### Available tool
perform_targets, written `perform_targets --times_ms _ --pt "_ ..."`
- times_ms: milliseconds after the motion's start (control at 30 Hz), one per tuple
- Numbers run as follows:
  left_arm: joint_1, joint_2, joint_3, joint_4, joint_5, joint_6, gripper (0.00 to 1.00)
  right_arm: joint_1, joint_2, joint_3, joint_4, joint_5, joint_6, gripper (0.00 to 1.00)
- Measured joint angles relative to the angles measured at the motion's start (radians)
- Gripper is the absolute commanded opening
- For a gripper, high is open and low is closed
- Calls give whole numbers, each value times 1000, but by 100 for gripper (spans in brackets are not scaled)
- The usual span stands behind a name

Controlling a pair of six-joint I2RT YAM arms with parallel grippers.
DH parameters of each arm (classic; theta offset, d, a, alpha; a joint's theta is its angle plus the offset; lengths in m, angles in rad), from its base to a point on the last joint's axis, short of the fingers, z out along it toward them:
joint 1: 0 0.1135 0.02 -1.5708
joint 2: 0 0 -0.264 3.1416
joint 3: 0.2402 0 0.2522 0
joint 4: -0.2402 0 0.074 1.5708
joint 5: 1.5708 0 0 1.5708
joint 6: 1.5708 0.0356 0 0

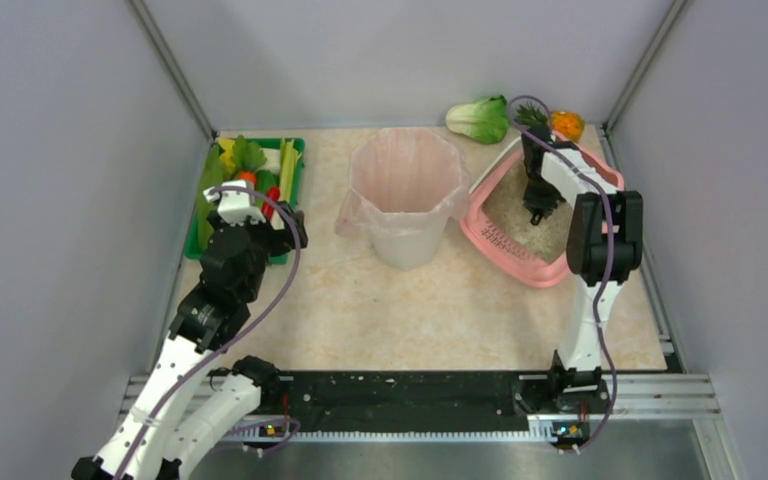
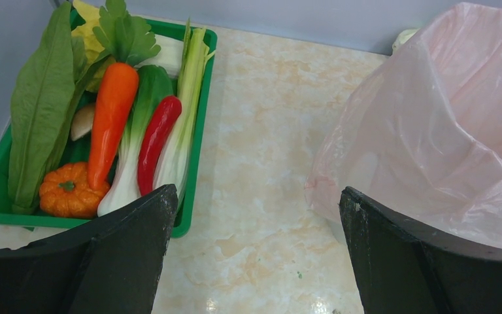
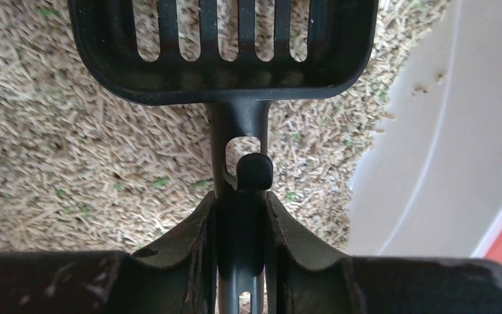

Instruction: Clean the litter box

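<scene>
The pink litter box (image 1: 495,243) lies at the back right of the table, filled with beige granules (image 3: 72,144); its pale inner wall (image 3: 431,163) shows at the right of the right wrist view. My right gripper (image 1: 539,212) is over the box, shut on the handle of a black slotted scoop (image 3: 225,46) whose head hangs just above the granules. The scoop's slots look empty. My left gripper (image 2: 255,209) is open and empty above the table, between the green vegetable tray (image 2: 193,163) and the white bin with the pink liner (image 2: 444,131).
The bin (image 1: 405,195) stands mid-table, left of the litter box. The green tray (image 1: 295,150) holds toy vegetables at the back left. A toy bok choy (image 1: 478,118) and an orange toy (image 1: 566,124) lie at the back wall behind the litter box.
</scene>
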State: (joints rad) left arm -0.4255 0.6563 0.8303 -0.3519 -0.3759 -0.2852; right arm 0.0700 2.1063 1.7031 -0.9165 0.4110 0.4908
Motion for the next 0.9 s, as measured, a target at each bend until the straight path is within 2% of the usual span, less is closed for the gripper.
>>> perform_targets --times_ms 133,367,900 --pt "0 -4 0 0 1 0 99 -5 -85 -117 90 4 -29 0" --pt "0 -27 0 0 5 0 99 -10 -166 -158 163 -2 -62 0" --pt "0 -74 0 -1 24 -2 99 26 -313 -337 190 -105 -119 0"
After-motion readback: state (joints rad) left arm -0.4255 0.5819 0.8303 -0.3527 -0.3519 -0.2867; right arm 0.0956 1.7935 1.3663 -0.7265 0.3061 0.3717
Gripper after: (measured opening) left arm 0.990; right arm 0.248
